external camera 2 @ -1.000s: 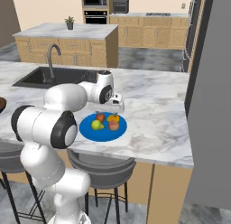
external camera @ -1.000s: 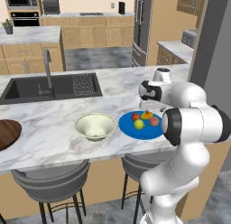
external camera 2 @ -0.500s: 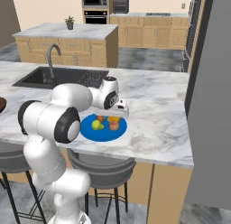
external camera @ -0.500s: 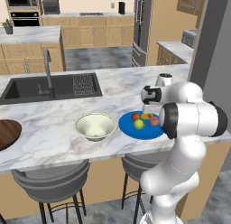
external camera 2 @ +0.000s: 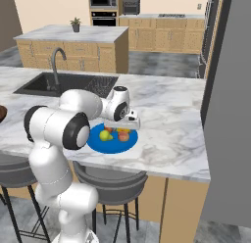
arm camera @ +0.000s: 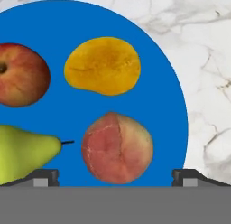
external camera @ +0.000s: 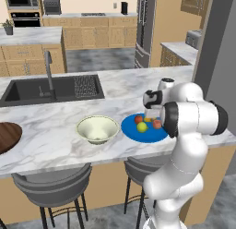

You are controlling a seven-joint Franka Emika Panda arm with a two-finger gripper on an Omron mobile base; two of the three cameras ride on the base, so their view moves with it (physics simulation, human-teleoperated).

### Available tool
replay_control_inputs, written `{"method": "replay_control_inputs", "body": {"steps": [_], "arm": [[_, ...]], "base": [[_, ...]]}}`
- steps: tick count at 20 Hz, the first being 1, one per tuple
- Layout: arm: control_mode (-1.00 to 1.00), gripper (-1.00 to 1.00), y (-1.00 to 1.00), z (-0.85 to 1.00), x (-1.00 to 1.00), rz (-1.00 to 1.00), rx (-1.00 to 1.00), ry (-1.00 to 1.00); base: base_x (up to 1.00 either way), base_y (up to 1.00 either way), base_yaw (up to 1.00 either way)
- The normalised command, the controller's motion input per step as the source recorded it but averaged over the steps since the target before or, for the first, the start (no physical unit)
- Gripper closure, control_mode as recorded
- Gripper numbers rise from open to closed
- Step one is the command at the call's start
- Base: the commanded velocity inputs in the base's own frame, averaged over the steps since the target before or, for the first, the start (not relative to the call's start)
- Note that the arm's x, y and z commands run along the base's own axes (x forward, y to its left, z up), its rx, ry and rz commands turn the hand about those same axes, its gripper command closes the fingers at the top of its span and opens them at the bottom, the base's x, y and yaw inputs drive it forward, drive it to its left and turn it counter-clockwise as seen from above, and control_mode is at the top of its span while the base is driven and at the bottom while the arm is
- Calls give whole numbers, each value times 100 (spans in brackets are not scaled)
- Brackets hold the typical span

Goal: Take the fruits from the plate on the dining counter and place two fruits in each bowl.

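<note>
While the hand [arm camera: 115,175] is spread wide open and empty, a pinkish peach [arm camera: 117,147] is seen between its fingertips on the blue plate [arm camera: 158,74].

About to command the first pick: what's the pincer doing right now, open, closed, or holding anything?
Pincer: open and empty, above the peach on the blue plate.

Marble counter [external camera: 60,140] with plate [external camera: 133,129], bowls [external camera: 97,129]
</note>
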Motion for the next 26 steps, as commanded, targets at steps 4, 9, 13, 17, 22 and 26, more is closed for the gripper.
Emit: {"method": "replay_control_inputs", "body": {"steps": [4,9,13,17,22,26], "arm": [[-100,-100,0,-33,14,0,0,0],[-100,-100,0,-31,4,0,0,0],[-100,-100,0,-23,0,0,0,0],[-100,100,0,0,0,0,0,0],[-100,100,-1,0,0,0,0,-1],[-100,100,4,49,-23,0,0,-12]], "base": [[0,0,0],[0,0,0],[0,0,0],[0,0,0],[0,0,0],[0,0,0]]}}
